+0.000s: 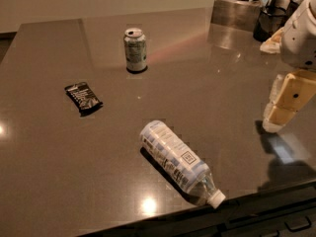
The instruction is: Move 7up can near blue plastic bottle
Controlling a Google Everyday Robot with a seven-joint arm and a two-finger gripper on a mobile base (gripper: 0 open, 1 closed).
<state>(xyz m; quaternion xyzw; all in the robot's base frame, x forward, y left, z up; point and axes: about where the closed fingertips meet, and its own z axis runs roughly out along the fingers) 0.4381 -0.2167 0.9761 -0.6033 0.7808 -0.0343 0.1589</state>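
Can (135,50) upright — bottle (175,158) lying — gripper (274,116) right.

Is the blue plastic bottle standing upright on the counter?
No, the blue plastic bottle lies on its side near the front edge of the counter; the gripper hangs at the far right, apart from it.

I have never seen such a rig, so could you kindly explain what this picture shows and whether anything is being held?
There is just one picture, from a single camera looking down over a dark countertop; where that camera is mounted is not on record. The pale shape at the right edge is the robot's gripper, hanging above the counter's right side. Three things lie on the counter. The 7up can stands upright toward the back, a black snack bar wrapper lies flat on the left, and the blue plastic bottle lies on its side near the front edge. The gripper is apart from all three, so none of them is held.
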